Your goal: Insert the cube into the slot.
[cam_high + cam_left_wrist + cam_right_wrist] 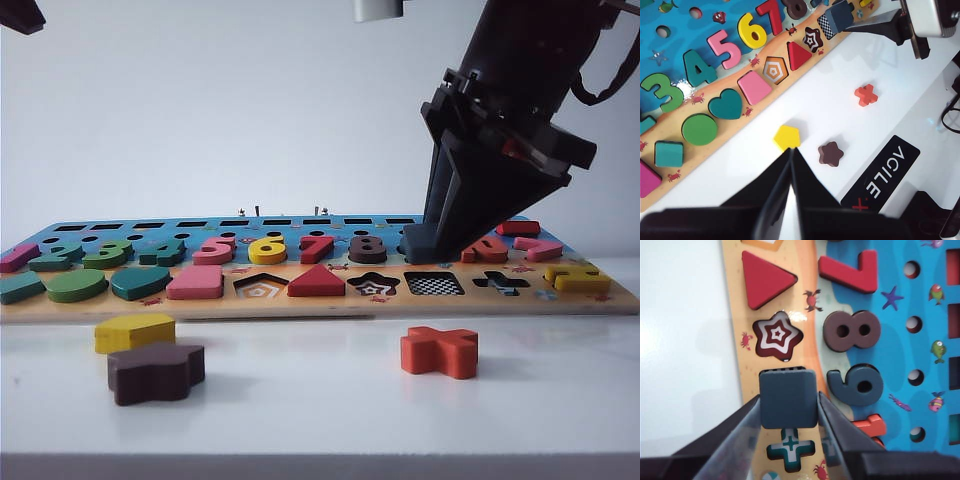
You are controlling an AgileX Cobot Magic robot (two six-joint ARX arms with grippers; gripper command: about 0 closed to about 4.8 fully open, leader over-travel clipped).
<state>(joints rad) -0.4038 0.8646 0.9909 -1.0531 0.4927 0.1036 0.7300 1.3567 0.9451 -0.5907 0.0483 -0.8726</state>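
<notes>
White tabletop, puzzle board [320, 300] along the back with its star, cross and pentagon recesses bare. Right gripper [788, 405] pinches the cube [788, 397] flat, edges square to the board, hovering over the slot [434, 284], mostly hiding it. Left gripper [791, 172] sits pressed together over bare table near the yellow pentagon block [787, 136].

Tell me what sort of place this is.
Probably a robot test bench: a bare white table against a blank wall, a children's shape puzzle board, and the right hand holding the cube. The left hand hangs shut.
</notes>
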